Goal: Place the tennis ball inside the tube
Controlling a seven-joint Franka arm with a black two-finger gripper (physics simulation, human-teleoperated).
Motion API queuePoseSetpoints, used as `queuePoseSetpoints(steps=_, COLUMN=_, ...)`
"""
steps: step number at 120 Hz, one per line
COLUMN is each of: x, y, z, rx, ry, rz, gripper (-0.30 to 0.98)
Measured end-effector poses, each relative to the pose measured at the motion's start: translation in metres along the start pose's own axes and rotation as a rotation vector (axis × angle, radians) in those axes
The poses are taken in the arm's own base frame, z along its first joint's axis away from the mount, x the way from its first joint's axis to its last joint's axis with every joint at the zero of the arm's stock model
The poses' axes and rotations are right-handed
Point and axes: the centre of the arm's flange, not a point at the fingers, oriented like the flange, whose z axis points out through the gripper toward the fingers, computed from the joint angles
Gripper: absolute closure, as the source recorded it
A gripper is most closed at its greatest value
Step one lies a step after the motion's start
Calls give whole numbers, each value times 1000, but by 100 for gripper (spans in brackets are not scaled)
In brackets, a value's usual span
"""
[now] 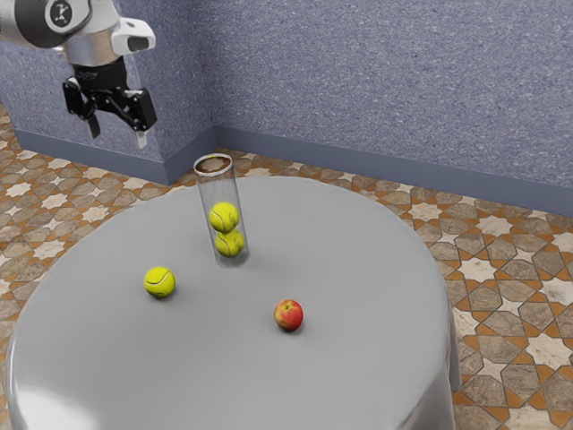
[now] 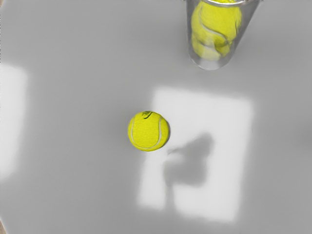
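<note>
The clear tube (image 1: 218,190) stands upright on the table (image 1: 358,260) with two stacked balls (image 1: 225,229) inside. The loose tennis ball (image 1: 159,282) lies on the tabletop near the tube, toward the exterior view's left (in the wrist view it sits at the edge of a bright patch (image 2: 219,117)). An apple (image 1: 288,315) rests on the tube's other side, and the gripper (image 1: 117,133) hangs higher than the tube, fingers spread apart.
</note>
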Motion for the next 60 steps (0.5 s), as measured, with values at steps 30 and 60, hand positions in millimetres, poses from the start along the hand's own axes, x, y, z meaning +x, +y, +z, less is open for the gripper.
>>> queuePoseSetpoints(steps=30, x=-2, y=-23, z=38, rx=3, ry=-60, rz=-87, gripper=0)
queuePoseSetpoints(steps=60, x=-13, y=-27, z=197, rx=-10, ry=-193, rz=-144, gripper=0)
